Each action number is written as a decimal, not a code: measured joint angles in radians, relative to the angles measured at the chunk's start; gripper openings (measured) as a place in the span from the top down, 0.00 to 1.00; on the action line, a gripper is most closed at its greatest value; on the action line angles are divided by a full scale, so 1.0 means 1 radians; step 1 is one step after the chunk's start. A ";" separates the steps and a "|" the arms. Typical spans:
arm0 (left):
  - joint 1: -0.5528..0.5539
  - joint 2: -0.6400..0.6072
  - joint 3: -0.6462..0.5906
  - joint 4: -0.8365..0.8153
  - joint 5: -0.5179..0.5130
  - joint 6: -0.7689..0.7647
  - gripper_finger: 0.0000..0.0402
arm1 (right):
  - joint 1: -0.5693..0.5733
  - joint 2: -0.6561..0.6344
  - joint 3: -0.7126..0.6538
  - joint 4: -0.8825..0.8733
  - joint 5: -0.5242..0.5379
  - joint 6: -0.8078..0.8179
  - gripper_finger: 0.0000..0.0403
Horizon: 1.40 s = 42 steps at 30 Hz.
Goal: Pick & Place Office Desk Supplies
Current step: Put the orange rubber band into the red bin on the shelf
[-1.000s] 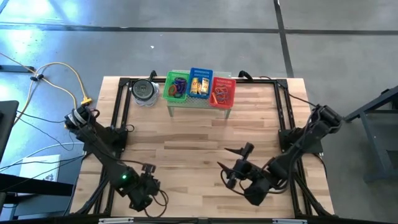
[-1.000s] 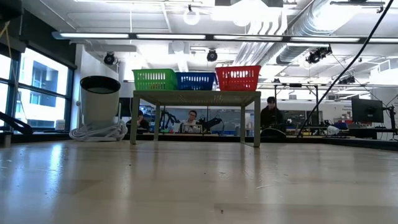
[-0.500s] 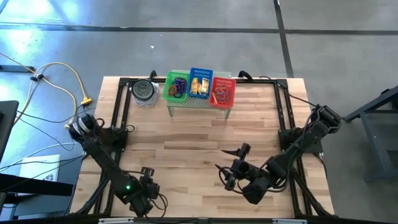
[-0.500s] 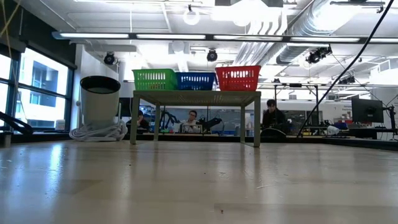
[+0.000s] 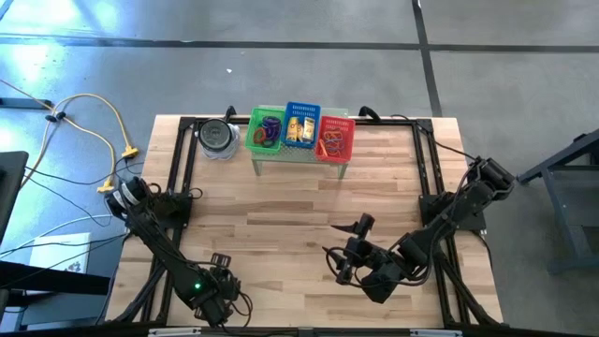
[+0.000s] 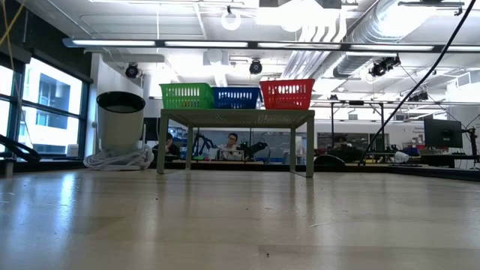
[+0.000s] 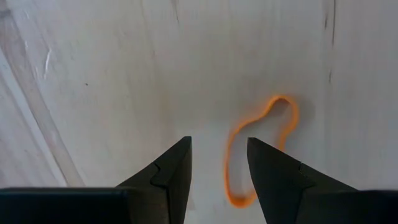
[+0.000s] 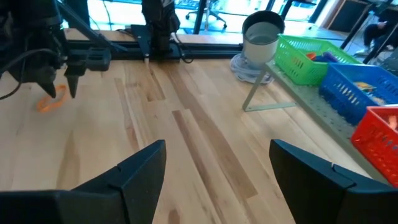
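Note:
An orange band loop (image 7: 261,146) lies flat on the bare wood near the table's near left corner; it also shows in the right wrist view (image 8: 50,103). My left gripper (image 7: 219,163) points straight down just over it, open. One finger stands over the loop's edge and the other beside it; no touch shows. In the high view the left gripper (image 5: 217,292) hides the loop. My right gripper (image 5: 346,249) hangs open over the near middle of the table, nothing between its fingers (image 8: 217,171).
At the far middle a small stand (image 5: 299,157) carries a green basket (image 5: 265,131), a blue basket (image 5: 301,124) and a red basket (image 5: 335,137), each with small items inside. A round grey tin (image 5: 217,138) stands to their left. Bare wood lies between the arms.
My left gripper has come down toward the orange loop and a little toward the table's near edge, still pointing down and equally open.

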 joint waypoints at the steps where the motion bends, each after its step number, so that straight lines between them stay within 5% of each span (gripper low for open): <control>1: 0.000 0.000 0.000 0.001 -0.001 -0.005 0.64 | -0.002 0.000 0.000 0.000 -0.005 0.000 0.32; 35: -0.044 -0.006 -0.096 0.079 0.000 -0.136 0.64 | -0.004 0.000 0.000 0.000 -0.005 0.000 0.32; 42: -0.044 -0.004 -0.098 0.085 0.002 -0.183 0.76 | -0.004 0.000 0.000 0.000 -0.005 0.000 0.32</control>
